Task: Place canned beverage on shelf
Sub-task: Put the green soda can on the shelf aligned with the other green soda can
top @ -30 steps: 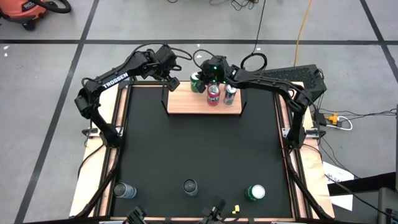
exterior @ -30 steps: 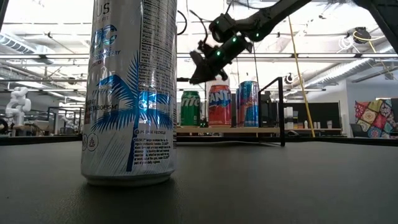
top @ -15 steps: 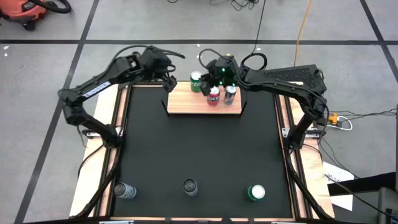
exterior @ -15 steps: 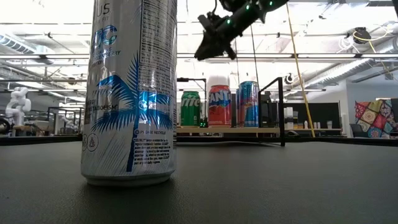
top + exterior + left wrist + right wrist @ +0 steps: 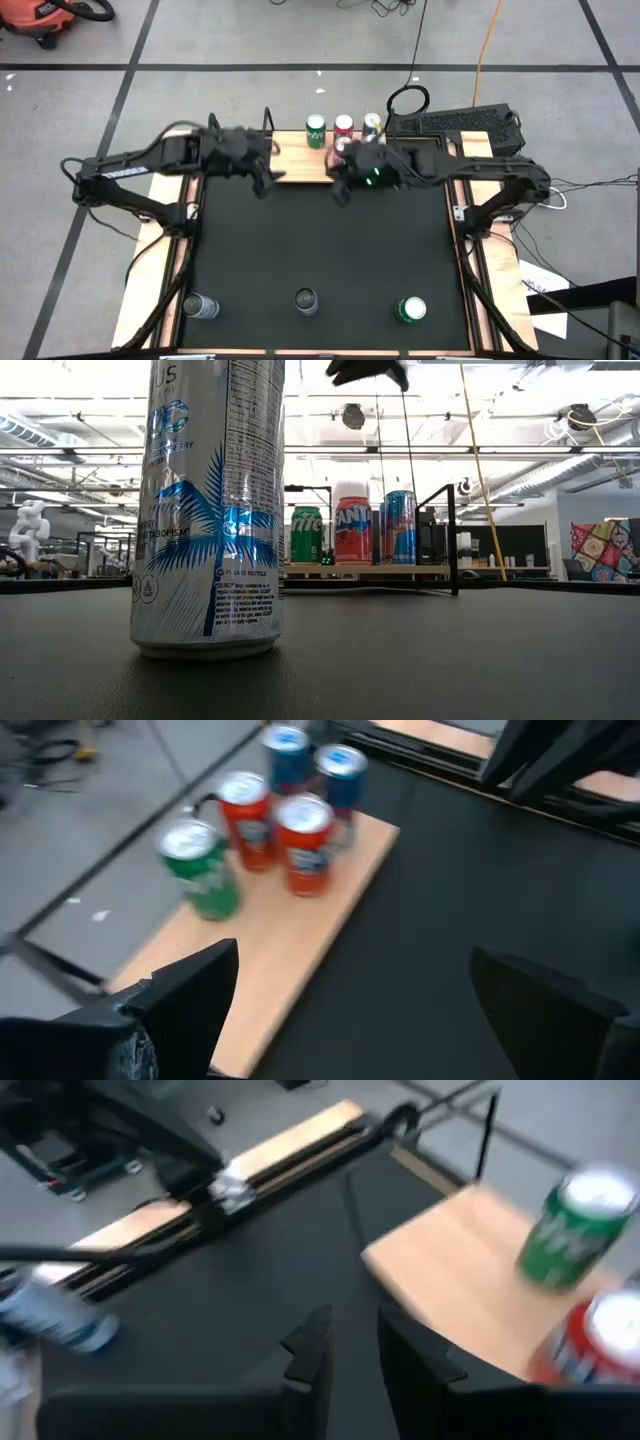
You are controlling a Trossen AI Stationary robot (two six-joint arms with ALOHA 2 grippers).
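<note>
The light-wood shelf (image 5: 300, 160) lies at the table's far edge with several cans standing on it: a green one (image 5: 316, 130), red ones (image 5: 303, 840) and blue ones (image 5: 340, 775). They also show in the low view (image 5: 352, 530). My left gripper (image 5: 262, 180) hovers over the shelf's near left corner, fingers (image 5: 190, 990) wide open and empty. My right gripper (image 5: 340, 185) hovers over the shelf's near edge, in front of the cans. Its fingers (image 5: 310, 1350) stand almost together and hold nothing.
Three more cans stand along the table's near edge: one at the left (image 5: 200, 305), a white and blue one in the middle (image 5: 305, 300) that fills the low view (image 5: 205, 510), and a green one at the right (image 5: 412, 310). Bare black tabletop (image 5: 320, 240) lies between them and the shelf.
Both grippers have drawn back from the shelf's far side toward the table's near edge. My right gripper has gone up, away from the cans. My left gripper has gone from the shelf's far left corner to its near left corner. The cans stay upright on the shelf.
</note>
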